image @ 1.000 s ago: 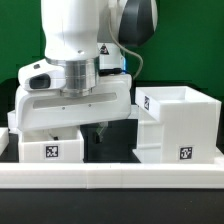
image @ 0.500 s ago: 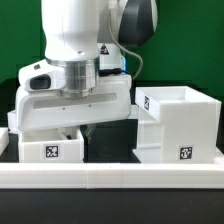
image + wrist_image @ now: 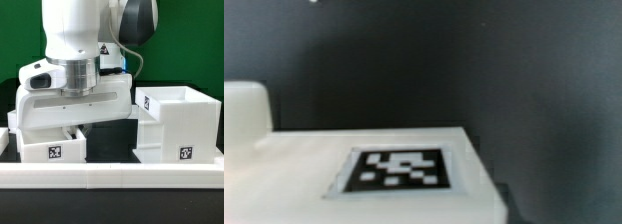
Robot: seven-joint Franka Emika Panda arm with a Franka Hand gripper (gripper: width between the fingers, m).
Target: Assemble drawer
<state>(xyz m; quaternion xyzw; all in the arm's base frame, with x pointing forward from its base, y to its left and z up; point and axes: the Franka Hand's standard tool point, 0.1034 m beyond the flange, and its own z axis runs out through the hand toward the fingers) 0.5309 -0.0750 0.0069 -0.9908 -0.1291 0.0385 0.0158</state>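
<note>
**Risk: a poor grip could tip the tray or knock the housing**

The gripper (image 3: 80, 128) hangs low over the small tray (image 3: 52, 148) in the lower left of the exterior view. Its jaws are pinched on a wall of the tray. The cube-like housing (image 3: 178, 125) stands upright at the right of that view, opening upward. It is near the tray but apart from it, with dark table (image 3: 110, 148) between them. The border wall (image 3: 110, 176) runs along the bottom of the frame, just in front of both. The wrist view shows only a blurred tagged face (image 3: 402, 168), probably the tray's, close under the camera.

If the 2 fingers straddle the tray wall off-centre, lifting would likely tilt the tray. A shallow pinch on smooth plastic could let the tray swing when lifted and strike the housing's edge, shifting it. The border wall nearby leaves little room to recover.
</note>
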